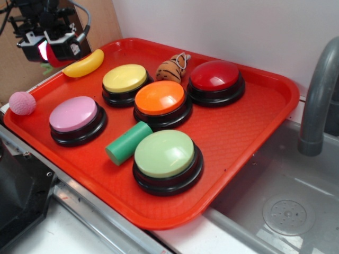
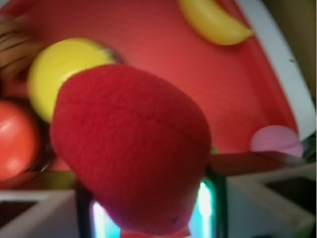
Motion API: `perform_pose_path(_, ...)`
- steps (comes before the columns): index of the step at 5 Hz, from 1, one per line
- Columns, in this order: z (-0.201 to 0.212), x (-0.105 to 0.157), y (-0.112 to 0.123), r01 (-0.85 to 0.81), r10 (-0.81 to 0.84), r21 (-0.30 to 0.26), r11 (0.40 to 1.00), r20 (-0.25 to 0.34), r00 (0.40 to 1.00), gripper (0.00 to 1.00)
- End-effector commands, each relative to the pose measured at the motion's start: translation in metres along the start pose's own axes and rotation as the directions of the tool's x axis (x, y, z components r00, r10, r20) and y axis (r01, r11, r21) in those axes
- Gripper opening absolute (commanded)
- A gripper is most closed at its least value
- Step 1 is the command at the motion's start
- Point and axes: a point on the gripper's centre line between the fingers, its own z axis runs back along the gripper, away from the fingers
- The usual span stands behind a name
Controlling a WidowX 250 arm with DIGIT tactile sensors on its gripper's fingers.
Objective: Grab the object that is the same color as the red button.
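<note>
**Strawberry held above the tray's far left corner**

My gripper [image 1: 48,53] hangs in the air over the far left corner of the red tray [image 1: 249,127], just above the banana [image 1: 83,63]. My jaws are closed on the strawberry [image 2: 131,148]; in the wrist view its fuzzy red body fills the middle of the picture, and from outside only a sliver of red shows between the jaws, with a bit of green below.

The tray lies tilted across the edge of a steel sink [image 1: 296,196], its near right corner jutting over the basin. A grey tap [image 1: 318,100] curves up on the right, and a white wall [image 1: 222,26] closes the back. Behind me stands a brown board [image 1: 100,21].

On the tray sit five dome buttons: the red button [image 1: 215,75] at the far right, then the yellow [image 1: 125,78], orange [image 1: 159,97], pink [image 1: 73,113] and pale green [image 1: 164,153]. A green cylinder [image 1: 128,142] lies touching the pale green one. A striped plush [image 1: 170,67] rests between the yellow and red buttons. A pink ball [image 1: 22,103] sits at the tray's left rim.
</note>
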Motion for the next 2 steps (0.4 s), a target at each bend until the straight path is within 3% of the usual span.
perform_pose_path(1, 0.0176, -0.0362, -0.0471, 0.176, -0.176, -0.087, 0.981, 0.012, 0.984, 0.00)
perform_pose_path(2, 0.0173, -0.0441, -0.0499, 0.165, -0.167, -0.054, 0.985, -0.023, 0.986, 0.00)
